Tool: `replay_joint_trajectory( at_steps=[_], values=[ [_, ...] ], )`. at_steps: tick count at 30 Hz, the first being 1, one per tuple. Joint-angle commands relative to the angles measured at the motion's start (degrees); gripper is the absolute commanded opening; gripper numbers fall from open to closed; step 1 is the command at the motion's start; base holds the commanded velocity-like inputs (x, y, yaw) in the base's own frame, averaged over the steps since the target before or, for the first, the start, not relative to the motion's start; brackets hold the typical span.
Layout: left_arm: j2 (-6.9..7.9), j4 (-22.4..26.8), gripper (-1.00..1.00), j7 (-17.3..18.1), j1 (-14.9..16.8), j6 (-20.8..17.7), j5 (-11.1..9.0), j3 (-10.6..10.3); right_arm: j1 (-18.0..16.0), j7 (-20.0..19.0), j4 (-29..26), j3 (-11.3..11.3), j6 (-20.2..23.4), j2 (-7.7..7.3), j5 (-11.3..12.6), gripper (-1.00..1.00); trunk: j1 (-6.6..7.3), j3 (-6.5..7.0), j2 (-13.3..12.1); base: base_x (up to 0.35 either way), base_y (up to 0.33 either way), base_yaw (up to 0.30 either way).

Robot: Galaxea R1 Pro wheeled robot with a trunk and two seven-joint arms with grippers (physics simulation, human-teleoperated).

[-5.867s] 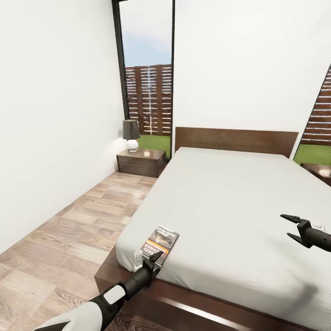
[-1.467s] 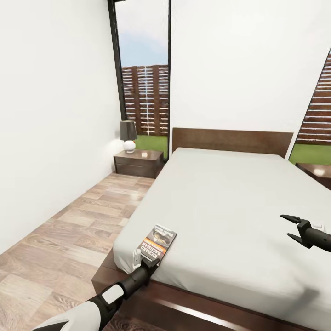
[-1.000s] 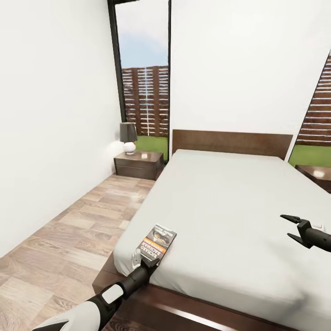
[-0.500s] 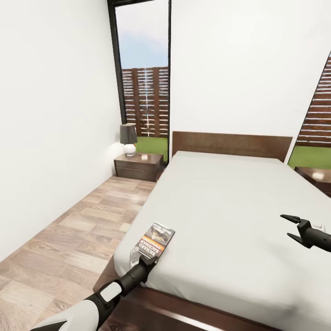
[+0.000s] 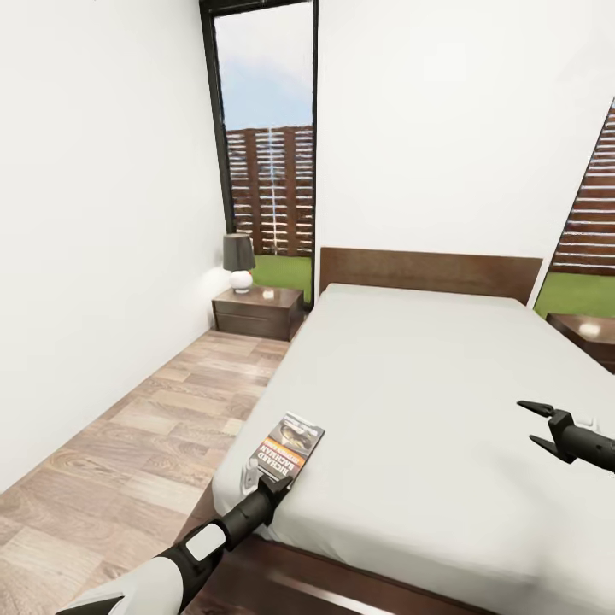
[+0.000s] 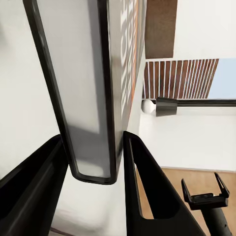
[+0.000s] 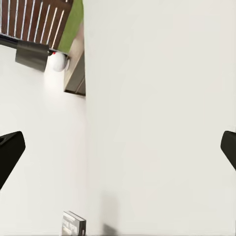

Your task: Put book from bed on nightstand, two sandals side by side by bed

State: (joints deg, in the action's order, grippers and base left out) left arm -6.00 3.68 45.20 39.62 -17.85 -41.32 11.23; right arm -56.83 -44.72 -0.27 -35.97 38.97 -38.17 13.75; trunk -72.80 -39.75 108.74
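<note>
- Where the left arm reaches the near left corner of the bed, the left gripper [image 5: 272, 487] is clamped on the near edge of the small thick hardcover book with a dark cover and orange band [image 5: 287, 448].
- At the left wrist, one black finger [image 6: 147, 191] sits on each side of the book [image 6: 91, 98], both close against it.
- The book is held above the plain light-grey mattress of the large bed with a dark brown wooden frame [image 5: 444, 401], close to the mattress's left edge.
- Over the right part of the mattress, the right gripper [image 5: 540, 424] hovers with its fingers spread wide and nothing between them; the right wrist view puts one fingertip [image 7: 10, 152] at each side margin, well apart.
- Left of the bed lies the brown wood-plank floor [image 5: 128, 444].
- At the far end, just beside the flat headboard [image 5: 427, 272], stands the small glossy dark-brown two-drawer nightstand [image 5: 258, 311].
- On it stands a lamp with a white round base and dark shade [image 5: 240, 261].
- Behind it rises the tall dark-framed window [image 5: 266, 145].
- A second dark-brown nightstand [image 5: 585, 330] shows at the bed's far right.
</note>
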Motion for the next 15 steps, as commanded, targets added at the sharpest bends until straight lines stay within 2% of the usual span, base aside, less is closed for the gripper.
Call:
replay_joint_trajectory(
  at_steps=[1, 15],
  values=[
    [0.00, 0.0, -1.00, 0.1, 0.0, -0.5, 0.1, 0.5, 0.0, 0.0, 0.3, 0.4, 0.3, 0.04, 0.6, 1.00, 0.23, 0.12, -0.4, 0.000, 0.000, 0.000],
    [1.16, 0.1, -1.00, 0.6, 0.0, -0.9, 0.1, 0.5, 0.0, -0.1, 1.9, 0.4, 0.2, 0.83, 0.6, 1.00, 3.31, 2.64, -6.0, 0.000, 0.000, 0.000]
  ],
)
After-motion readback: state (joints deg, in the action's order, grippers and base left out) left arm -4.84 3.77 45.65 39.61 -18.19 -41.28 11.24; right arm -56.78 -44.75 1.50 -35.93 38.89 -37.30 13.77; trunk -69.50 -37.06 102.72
